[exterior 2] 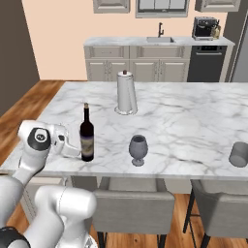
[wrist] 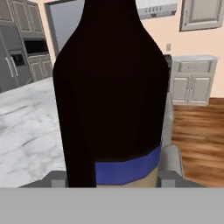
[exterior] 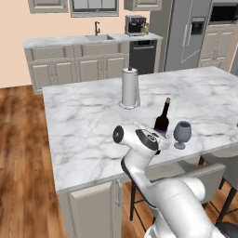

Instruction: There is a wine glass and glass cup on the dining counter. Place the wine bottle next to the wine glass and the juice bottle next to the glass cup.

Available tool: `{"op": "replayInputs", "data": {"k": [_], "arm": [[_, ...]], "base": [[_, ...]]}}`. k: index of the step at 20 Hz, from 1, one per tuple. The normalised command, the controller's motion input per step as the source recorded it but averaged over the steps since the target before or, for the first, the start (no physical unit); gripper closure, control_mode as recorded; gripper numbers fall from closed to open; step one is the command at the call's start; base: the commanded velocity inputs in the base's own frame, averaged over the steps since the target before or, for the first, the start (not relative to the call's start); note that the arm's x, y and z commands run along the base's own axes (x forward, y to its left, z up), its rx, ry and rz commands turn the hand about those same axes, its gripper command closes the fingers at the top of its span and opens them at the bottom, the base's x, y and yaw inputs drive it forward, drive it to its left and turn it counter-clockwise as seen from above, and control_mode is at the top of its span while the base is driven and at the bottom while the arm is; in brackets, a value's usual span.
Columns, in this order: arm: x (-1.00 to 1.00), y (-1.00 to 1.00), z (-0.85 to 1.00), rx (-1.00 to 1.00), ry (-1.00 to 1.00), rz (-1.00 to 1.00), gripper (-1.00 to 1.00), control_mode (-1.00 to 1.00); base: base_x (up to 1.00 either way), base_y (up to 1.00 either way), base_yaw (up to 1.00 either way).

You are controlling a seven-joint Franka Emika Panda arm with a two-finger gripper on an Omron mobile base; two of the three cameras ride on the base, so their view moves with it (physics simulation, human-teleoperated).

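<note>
The wine bottle [exterior: 162,122] [exterior 2: 87,133] is dark with a slim neck and stands upright near the front edge of the dining counter [exterior: 88,125] [exterior 2: 193,121]. My gripper [exterior 2: 83,152] [wrist: 113,180] is shut on its lower body from the left. In the hand view the bottle [wrist: 109,96] is very close, with a blue band low down. The wine glass [exterior: 182,133] [exterior 2: 138,148] stands a short way to the bottle's right. The glass cup [exterior 2: 239,154] sits far right on the counter. The juice bottle is out of view.
A paper towel roll on a holder [exterior: 130,87] [exterior 2: 126,92] stands mid-counter behind the bottle. Grey stools [exterior 2: 131,203] [exterior 2: 220,206] are tucked under the counter's front edge. A sink counter [exterior 2: 157,41] with a coffee machine [exterior 2: 204,27] lines the back wall.
</note>
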Motion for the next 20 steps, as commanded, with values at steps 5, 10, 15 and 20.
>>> {"op": "replayInputs", "data": {"k": [5,10,15,20], "arm": [[0.0,-0.16,-0.1,0.0,0.0,-0.16,1.0,-1.0],[0.0,-0.18,-0.13,-0.01,0.0,-0.05,1.0,-1.0],[0.0,-0.26,-0.11,0.0,0.0,0.0,1.0,-1.0],[-0.01,-0.32,-0.1,0.0,0.0,0.01,1.0,-1.0]], "base": [[0.0,0.0,0.0],[0.0,0.0,0.0],[0.0,0.0,0.0],[0.0,0.0,0.0]]}}
